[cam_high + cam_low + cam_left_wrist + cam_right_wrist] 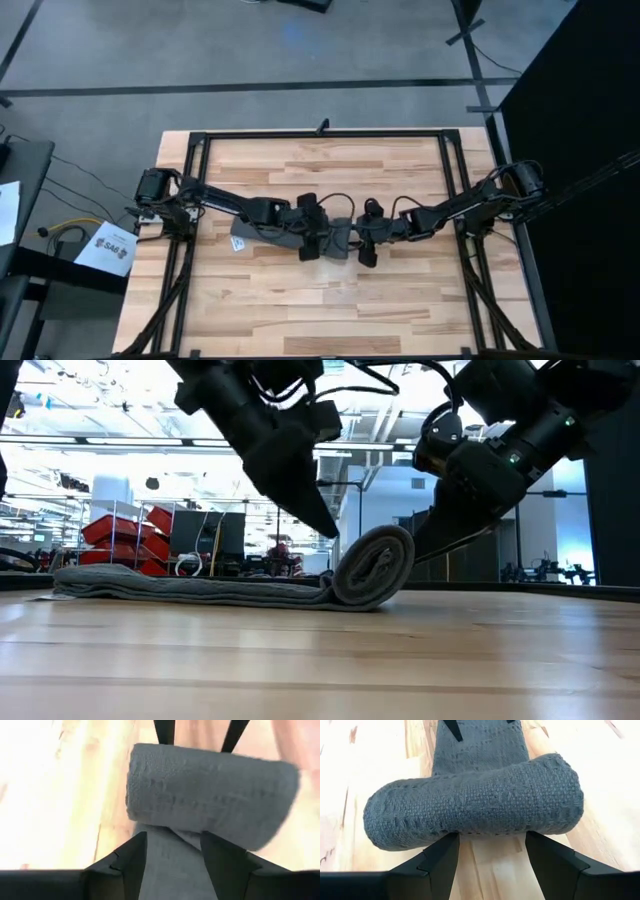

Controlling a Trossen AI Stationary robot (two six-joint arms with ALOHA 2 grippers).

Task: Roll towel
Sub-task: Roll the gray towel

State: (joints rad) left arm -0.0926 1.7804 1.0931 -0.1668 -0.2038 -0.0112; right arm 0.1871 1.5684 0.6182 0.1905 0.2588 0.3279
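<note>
Both tools spread wide (neither gripping), flanking the towel [475, 805] roll

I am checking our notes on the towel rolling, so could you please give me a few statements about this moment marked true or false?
1. The towel is partly rolled, with a flat length still lying on the wooden table. True.
2. The left gripper is parked at the table's edge, far from the towel. False: it is at the roll, its open fingers over the flat part just behind it.
3. The right gripper is on the opposite side of the roll from the left one. True.
4. The rolled part stands upright on its end. False: it lies on its side on the table.
5. The right gripper's fingers are spread apart. True.
</note>
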